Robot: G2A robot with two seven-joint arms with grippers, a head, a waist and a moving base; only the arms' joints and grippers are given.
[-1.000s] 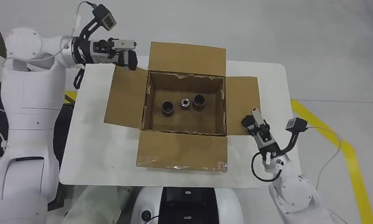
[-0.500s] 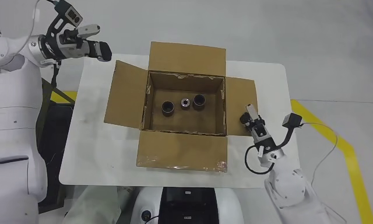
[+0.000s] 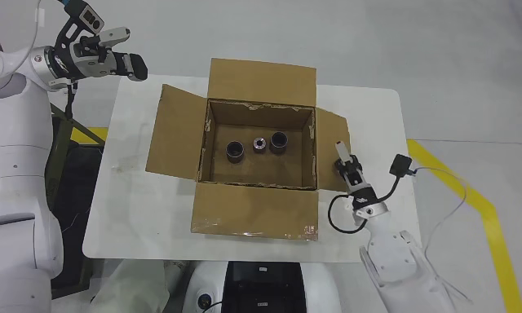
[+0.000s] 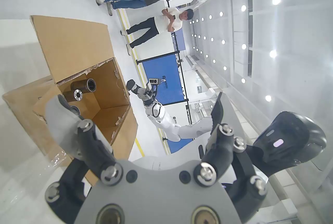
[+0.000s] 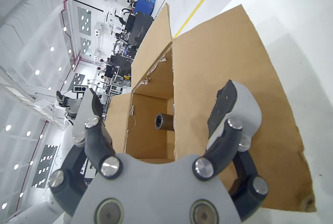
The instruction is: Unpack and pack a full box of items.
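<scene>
box (image 3: 261, 173) sits open on the white table (image 3: 122, 199). All four flaps are folded outward and the opening faces straight up. The opening's longer side runs from left flap (image 3: 175, 138) to right flap (image 3: 336, 127).

Contents: three metal cylinders on the box floor, in the half nearer the far wall. The row runs left flap to right flap, with its right end a touch closer to the far wall.
- left dark cylinder (image 3: 236, 152)
- small bright cylinder (image 3: 258, 144), middle of the row
- right dark cylinder (image 3: 279, 140)

All three stand on end: long axis vertical, bore pointing up at the box opening (the top view looks straight down the holes). They're close together, but I can't tell if they touch. None is against a box wall.

left gripper (image 4: 138, 112): out past the box's far-left corner, well apart from the box and beyond the table edge on that side. Claw is spread wide with nothing between the fingers. Its wrist view takes in the box interior at a slant, cylinders visible.

right gripper (image 5: 158, 95): over the box's right flap, just beside the right wall, fingertips aimed toward the box interior. Claw is spread and empty. One finger pad (image 5: 221, 102) hangs over the flap cardboard; can't tell whether it touches the flap.
</scene>
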